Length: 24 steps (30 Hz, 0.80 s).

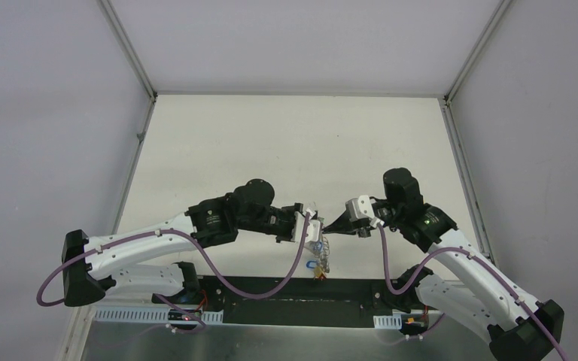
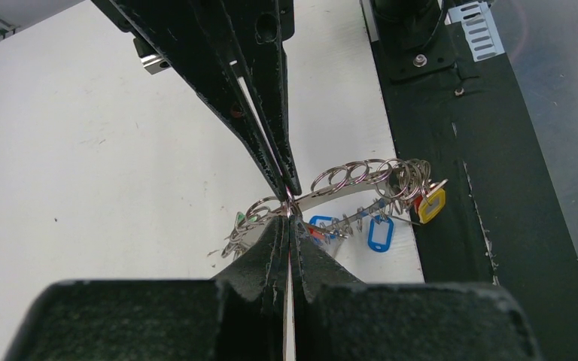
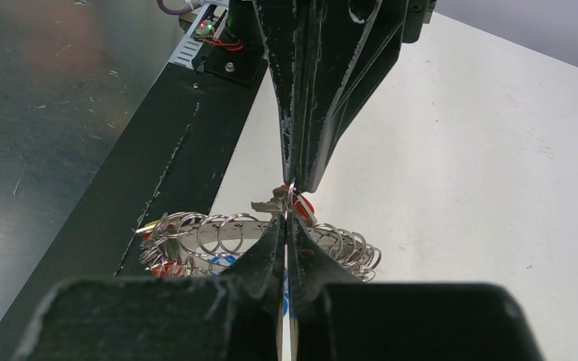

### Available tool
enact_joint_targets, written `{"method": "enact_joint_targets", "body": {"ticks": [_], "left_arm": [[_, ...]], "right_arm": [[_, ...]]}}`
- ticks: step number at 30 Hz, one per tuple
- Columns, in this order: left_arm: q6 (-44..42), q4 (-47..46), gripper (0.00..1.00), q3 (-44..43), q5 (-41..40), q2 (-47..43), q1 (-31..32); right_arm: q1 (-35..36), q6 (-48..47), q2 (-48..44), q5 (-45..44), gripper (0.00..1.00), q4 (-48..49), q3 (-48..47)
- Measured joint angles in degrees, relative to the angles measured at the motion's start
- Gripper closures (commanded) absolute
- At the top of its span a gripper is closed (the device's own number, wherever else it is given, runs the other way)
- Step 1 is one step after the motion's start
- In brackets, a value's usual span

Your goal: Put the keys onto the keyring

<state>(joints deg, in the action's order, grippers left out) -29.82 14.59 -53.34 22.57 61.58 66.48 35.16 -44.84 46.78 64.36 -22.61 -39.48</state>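
Observation:
Both grippers meet tip to tip above the table's near edge. My left gripper (image 1: 316, 225) is shut on the keyring (image 1: 317, 254), a silver band fringed with small rings and blue, yellow and red tags, which hangs below it. In the left wrist view, the gripper (image 2: 290, 216) pinches the band (image 2: 346, 188). My right gripper (image 1: 329, 225) is shut on a small ring of the keyring, with the red-headed key (image 3: 302, 204) just behind it, as the right wrist view (image 3: 286, 216) shows. The key's blade sticks out to the left. The black-headed key is out of view.
A black base strip (image 1: 271, 289) runs along the table's near edge, just under the hanging keyring. The white table (image 1: 286, 150) stretches beyond the grippers to grey walls on three sides.

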Motion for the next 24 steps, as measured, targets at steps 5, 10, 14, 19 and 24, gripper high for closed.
{"method": "enact_joint_targets", "body": {"ticks": [5, 10, 14, 19, 24], "left_arm": [[-0.4, 0.0, 1.00, 0.0, -0.1, 0.0, 0.3], [-0.9, 0.4, 1.00, 0.0, -0.5, 0.0, 1.0], [-1.1, 0.6, 1.00, 0.0, -1.1, 0.0, 1.1], [-1.1, 0.8, 1.00, 0.0, -1.7, 0.0, 1.7], [-1.1, 0.8, 1.00, 0.0, -3.0, -0.1, 2.3]], "right_arm": [[0.0, 0.5, 0.0, 0.0, 1.00, 0.0, 0.0], [0.0, 1.0, 0.0, 0.0, 1.00, 0.0, 0.0], [0.1, 1.3, 0.0, 0.0, 1.00, 0.0, 0.0], [0.2, 1.5, 0.0, 0.0, 1.00, -0.1, 0.0], [0.2, 1.7, 0.0, 0.0, 1.00, -0.1, 0.0]]}}
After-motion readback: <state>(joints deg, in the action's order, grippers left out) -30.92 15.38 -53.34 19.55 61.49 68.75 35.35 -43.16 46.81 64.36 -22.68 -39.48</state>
